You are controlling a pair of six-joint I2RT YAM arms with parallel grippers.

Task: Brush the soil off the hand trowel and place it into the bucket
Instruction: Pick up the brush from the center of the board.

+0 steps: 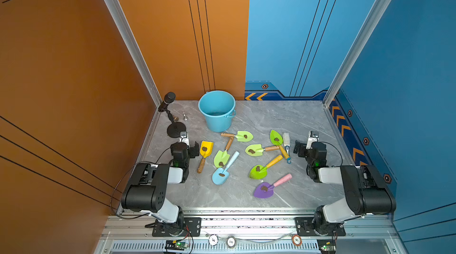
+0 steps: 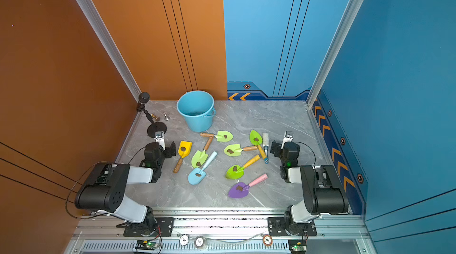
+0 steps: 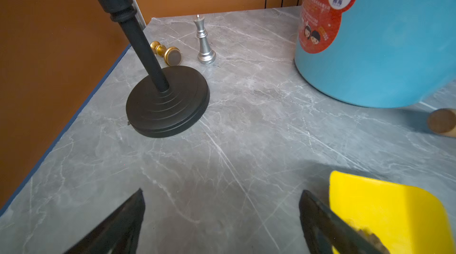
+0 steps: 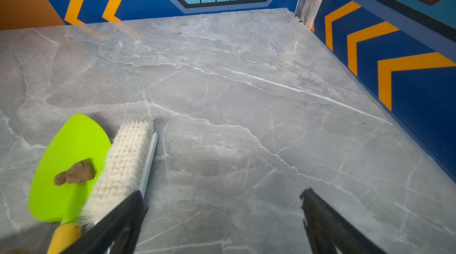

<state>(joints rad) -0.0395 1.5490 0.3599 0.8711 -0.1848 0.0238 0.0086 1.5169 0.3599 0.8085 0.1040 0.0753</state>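
At the back of the table (image 1: 283,117), the bucket (image 1: 216,109) stood upright, its floor showing only a faint dark smear. Before it lay the trowels (image 1: 259,193), each blade carrying soil (image 1: 264,188). Both the left gripper (image 3: 222,196) and the right gripper (image 4: 222,193) gaped wide, holding nothing.

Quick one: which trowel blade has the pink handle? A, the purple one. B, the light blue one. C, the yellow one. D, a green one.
A: the purple trowel carries the pink handle, as both top views show.
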